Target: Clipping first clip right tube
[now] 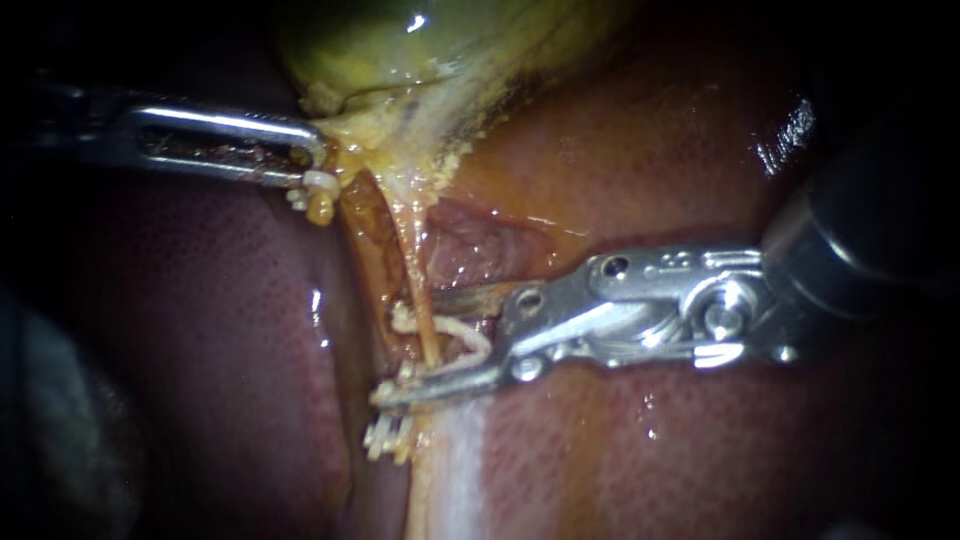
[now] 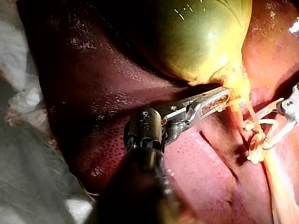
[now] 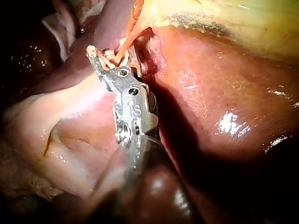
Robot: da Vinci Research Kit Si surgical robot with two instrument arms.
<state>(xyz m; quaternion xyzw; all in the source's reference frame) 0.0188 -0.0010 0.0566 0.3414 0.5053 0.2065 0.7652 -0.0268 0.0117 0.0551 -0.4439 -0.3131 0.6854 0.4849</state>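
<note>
A thin orange tube (image 1: 410,250) runs down from the neck of the yellow-green gallbladder (image 1: 400,40). My right instrument (image 1: 405,350) comes in from the right. Its jaws stand apart on either side of the tube's lower end, with a white clip (image 1: 455,328) between them that loops round the tube. My left instrument (image 1: 318,175) comes in from the left, its jaws shut on the pale tissue at the gallbladder neck. In the left wrist view my left instrument (image 2: 224,98) grips below the gallbladder (image 2: 201,37), with the right instrument (image 2: 266,128) beyond. The right wrist view shows the right instrument (image 3: 107,46) straddling the tube (image 3: 133,18).
Dark red liver (image 1: 200,330) lies on both sides of the tube, with a pale band of tissue (image 1: 450,470) below the jaws. A small white ribbed piece (image 1: 385,435) sits just under the lower jaw. Grey-white cloth (image 2: 28,140) lies beside the liver.
</note>
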